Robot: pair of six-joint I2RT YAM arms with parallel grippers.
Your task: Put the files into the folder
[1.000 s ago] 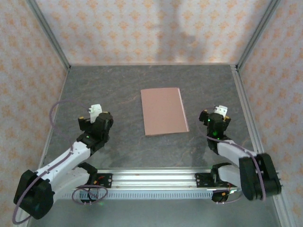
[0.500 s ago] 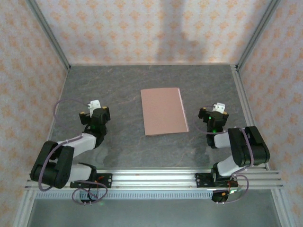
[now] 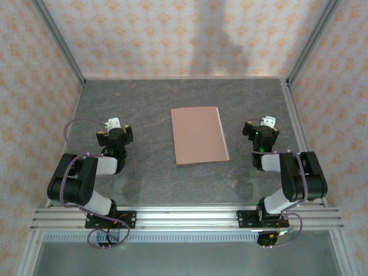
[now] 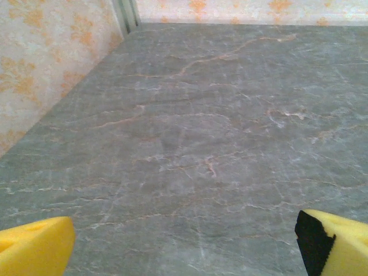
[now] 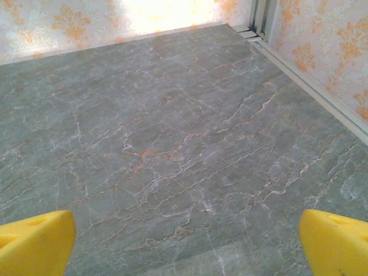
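Folder point(image 3: 199, 135) lies shut and flat mid-desk point(image 3: 144, 103), between my two arms. My left tool point(image 4: 184, 247) is wide and empty, left of the folder. My right tool point(image 5: 185, 240) is wide and empty, right of it. Both well apart from it.

Your right gripper point(image 5: 185, 244) has its jaws spread wide: yellow fingertips point(image 5: 34, 241) sit at both lower corners, with bare grey veined desk point(image 5: 172, 126) between them. The orange-patterned wall point(image 5: 69, 20) closes the far side. A metal rail point(image 5: 310, 83) runs along the desk's right edge.
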